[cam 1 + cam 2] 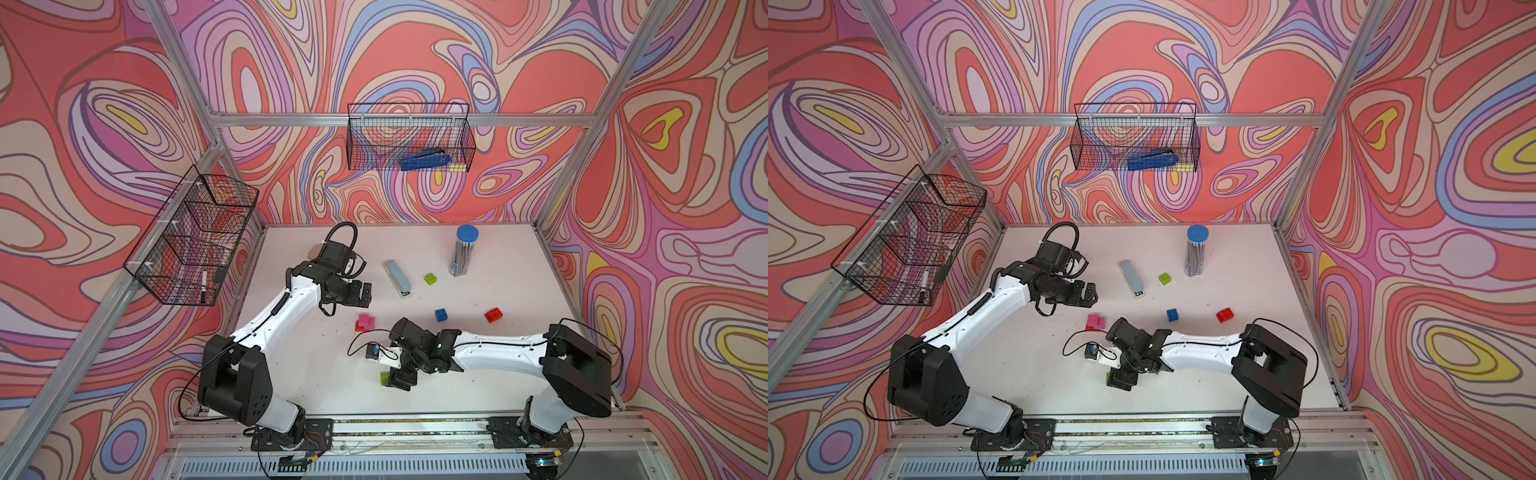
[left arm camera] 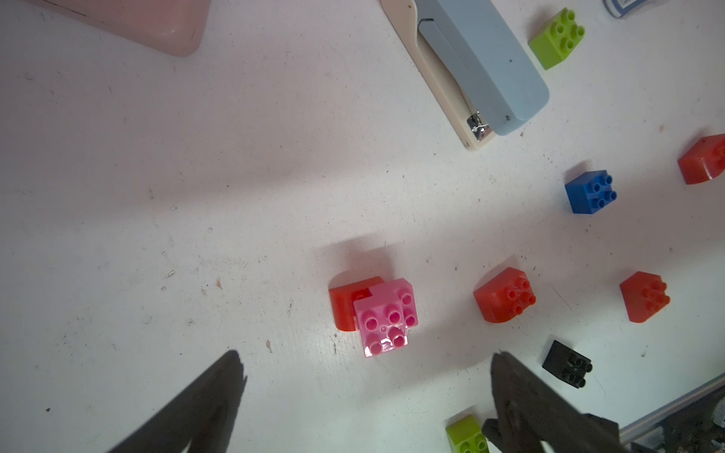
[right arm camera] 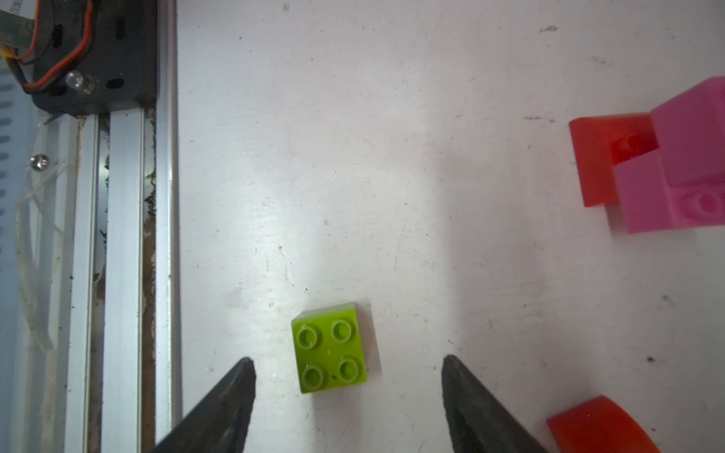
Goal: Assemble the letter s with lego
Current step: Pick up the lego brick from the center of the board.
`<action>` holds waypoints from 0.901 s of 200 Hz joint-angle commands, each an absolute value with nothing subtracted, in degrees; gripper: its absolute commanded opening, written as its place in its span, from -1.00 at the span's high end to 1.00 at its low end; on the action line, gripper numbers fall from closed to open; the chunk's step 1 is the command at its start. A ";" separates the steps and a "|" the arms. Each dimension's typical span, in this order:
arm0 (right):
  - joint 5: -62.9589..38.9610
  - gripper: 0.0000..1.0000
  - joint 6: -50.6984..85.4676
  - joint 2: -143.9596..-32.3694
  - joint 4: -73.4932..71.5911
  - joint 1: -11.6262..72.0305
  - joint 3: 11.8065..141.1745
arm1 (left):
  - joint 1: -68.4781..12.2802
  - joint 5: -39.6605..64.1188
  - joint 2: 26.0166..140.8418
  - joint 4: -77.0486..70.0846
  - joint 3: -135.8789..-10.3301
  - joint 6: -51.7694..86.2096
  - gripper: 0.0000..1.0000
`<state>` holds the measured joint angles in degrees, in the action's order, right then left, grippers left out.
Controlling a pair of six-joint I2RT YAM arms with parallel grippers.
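The right gripper [image 3: 348, 364] points down at the white tabletop [image 1: 316, 386] at about 6 o'clock, near the front rail. Its jaws stand apart, and a small lime green studded plastic brick [image 3: 331, 347] lies studs-up between the tips. A gap shows on either side, so neither finger touches it. The left gripper [image 2: 368, 359] hangs over the table toward 10 o'clock of the middle, jaws wide apart and holding nothing. Just beyond its tips two pink studded bricks sit stacked on a red rounded brick [image 2: 345, 304], and this group rests slightly to 9 o'clock of the middle. A blue square brick [image 1: 441, 314] lies just to 3 o'clock of the middle. A loose red brick [image 1: 493, 315] lies farther out the same way, and a second lime green brick [image 1: 430, 278] lies at about 1 o'clock. The left wrist view also shows a second red rounded brick [image 2: 504, 296], a third red rounded brick [image 2: 643, 296] and a small black brick [image 2: 567, 364]. A grey-blue stapler [image 1: 398, 279] lies toward 12 o'clock, and a clear pencil tube with a blue lid [image 1: 463, 251] stands upright at 1 o'clock.
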<state>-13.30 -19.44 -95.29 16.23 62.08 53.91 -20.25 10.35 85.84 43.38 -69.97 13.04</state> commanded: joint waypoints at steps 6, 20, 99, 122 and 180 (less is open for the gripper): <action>-13.54 -0.49 -22.21 -97.82 18.16 62.66 56.18 | -19.96 10.90 85.42 43.55 -69.38 11.82 -1.00; -13.08 -0.45 -22.74 -98.99 18.66 62.75 56.64 | -19.98 11.15 85.59 43.53 -69.36 11.87 -1.00; -12.05 0.03 -24.21 -103.69 21.09 62.84 59.46 | -19.98 11.40 85.87 43.59 -68.86 11.87 -1.00; -11.63 0.21 -24.55 -103.71 21.42 62.84 59.94 | -19.87 11.50 85.69 43.65 -68.60 11.87 -1.00; -8.43 0.39 -26.73 -102.39 23.07 61.01 61.50 | -19.63 11.16 84.75 43.91 -68.64 11.78 -1.00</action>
<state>-10.24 -25.06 -103.35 21.71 62.24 59.40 -20.16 10.74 85.86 43.44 -69.23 13.04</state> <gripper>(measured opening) 0.350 0.998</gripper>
